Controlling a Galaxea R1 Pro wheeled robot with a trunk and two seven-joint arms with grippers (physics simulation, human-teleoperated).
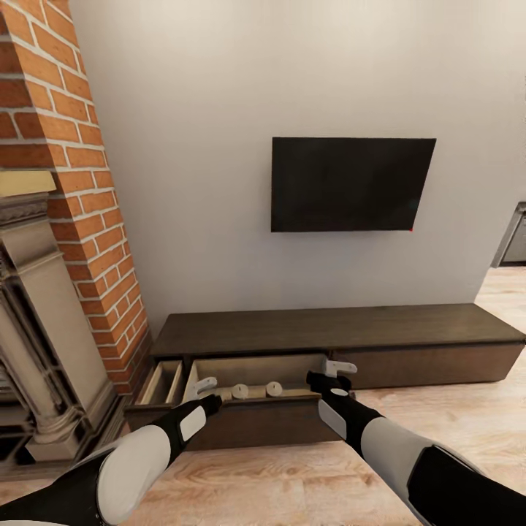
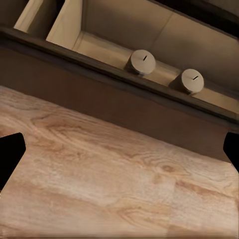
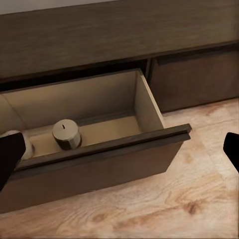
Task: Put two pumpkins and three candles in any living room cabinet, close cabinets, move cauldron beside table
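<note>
Grey-beige candles (image 1: pixel 256 390) sit in the open drawer (image 3: pixel 149 102) — between both end effectors.

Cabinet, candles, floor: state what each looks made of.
Cabinet: dark-brown matte wood, going by faint grain; the open drawer's inside is a pale beige board. Candles: probably wax, smooth grey-beige cylinders with a dark wick mark on top. Floor: light wood planks or laminate, with bold grain and knots; which one is unclear.
</note>
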